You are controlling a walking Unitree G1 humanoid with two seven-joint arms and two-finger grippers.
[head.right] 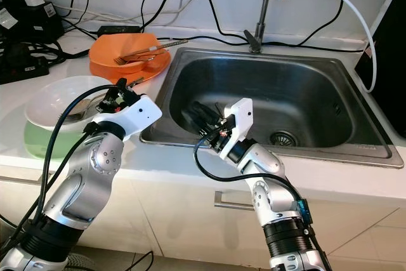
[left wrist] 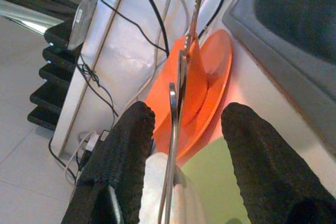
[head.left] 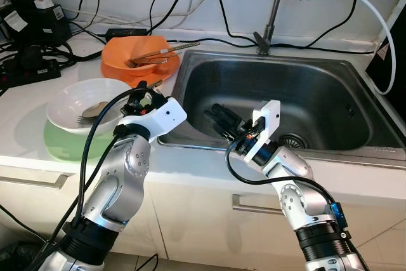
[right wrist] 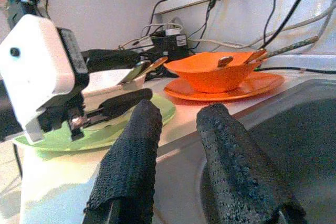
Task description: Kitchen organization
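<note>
Orange bowl on orange plate, white bowl on pale green plate, steel-grey sink, black textured fingers, white countertop.

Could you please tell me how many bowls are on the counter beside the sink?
2: a round orange bowl on an orange plate near the back wall, holding utensils, and a wide white bowl on a pale green plate at the counter's front.

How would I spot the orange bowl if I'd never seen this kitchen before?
Start at the steel sink set in the white counter and look just past its back left corner. There the orange bowl sits on an orange plate, with a fork and chopsticks resting in it. The nearer bowl is white and sits on a green plate.
</note>
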